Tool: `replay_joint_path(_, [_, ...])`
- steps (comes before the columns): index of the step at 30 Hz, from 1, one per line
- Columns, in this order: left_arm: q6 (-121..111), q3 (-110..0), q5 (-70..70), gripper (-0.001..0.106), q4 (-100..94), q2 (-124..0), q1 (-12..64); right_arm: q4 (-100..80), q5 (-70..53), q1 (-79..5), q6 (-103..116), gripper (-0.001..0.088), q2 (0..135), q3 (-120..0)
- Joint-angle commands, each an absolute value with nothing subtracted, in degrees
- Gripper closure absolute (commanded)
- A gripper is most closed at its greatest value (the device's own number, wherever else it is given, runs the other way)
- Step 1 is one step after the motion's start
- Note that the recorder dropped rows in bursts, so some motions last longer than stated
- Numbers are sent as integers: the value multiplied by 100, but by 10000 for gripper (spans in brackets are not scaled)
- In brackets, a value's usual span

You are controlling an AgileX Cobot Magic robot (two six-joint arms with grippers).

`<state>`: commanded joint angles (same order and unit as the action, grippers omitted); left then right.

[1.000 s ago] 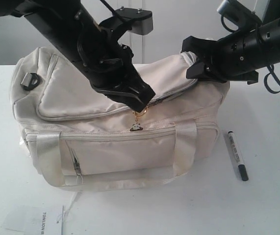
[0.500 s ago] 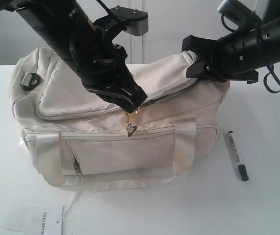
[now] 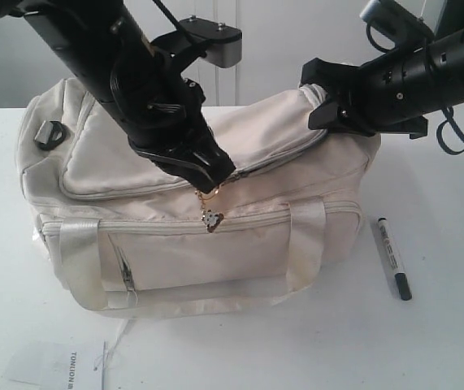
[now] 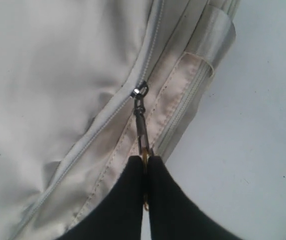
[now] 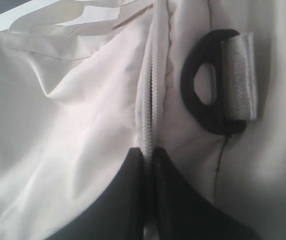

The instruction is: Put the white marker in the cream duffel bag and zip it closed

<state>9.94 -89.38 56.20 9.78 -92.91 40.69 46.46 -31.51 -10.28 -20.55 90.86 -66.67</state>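
The cream duffel bag was seen on a white table. Its zip pull was pinched by the left gripper. Fabric at the bag's end was clamped in the closed right gripper. The white marker was laid on the table just beside the bag.

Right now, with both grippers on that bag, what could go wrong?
The left gripper pinches only the thin charm clip on the zip; it could slip out. The right gripper holds just a fold of the bag by the zip; if that slips, the bag may slide. The marker lies beside the bag and could get knocked.
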Motion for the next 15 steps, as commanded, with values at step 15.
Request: replay_joint_path(15, [983, -8938, 5780, 1053, 834, -9131, 4069, 4631, -3152, -1028, -2054, 868, 9086, -6667])
